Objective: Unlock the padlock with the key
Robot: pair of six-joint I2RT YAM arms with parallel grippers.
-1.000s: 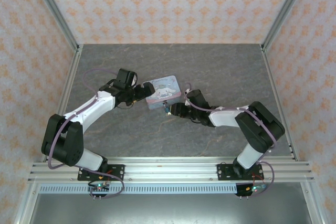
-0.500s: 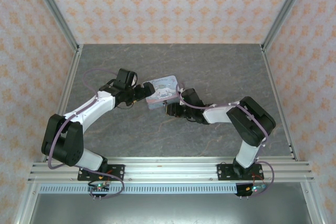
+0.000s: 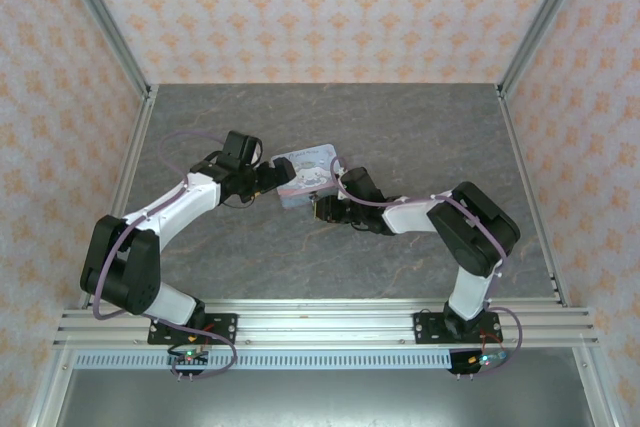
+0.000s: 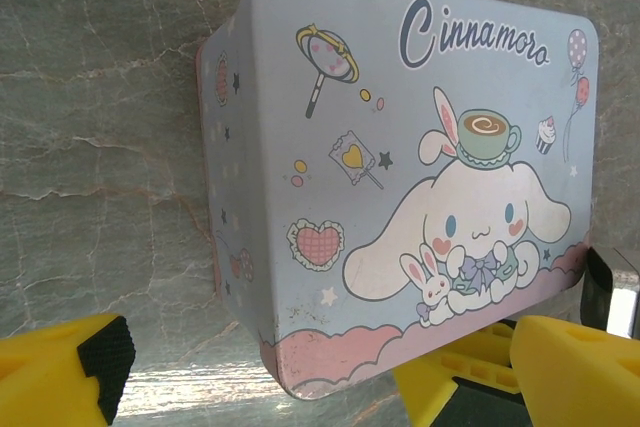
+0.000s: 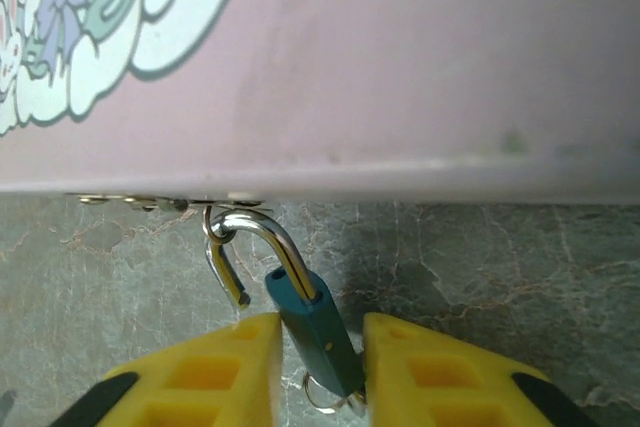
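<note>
padlock (image 5: 318,332): blue, shackle open, hooked on tin (image 5: 400,67)
right fingers (image 5: 210,367): closing around padlock body
left fingers (image 4: 60,367): wide apart

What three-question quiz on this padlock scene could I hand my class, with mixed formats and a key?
1. True or false: the left gripper is shut.
2. The padlock body sits: A) between the fingers of the right gripper; B) inside the left gripper; C) in a person's hand.
3. Fill in: the shackle hooks onto the pastel ____.
Key: 1 false; 2 A; 3 tin.
</note>
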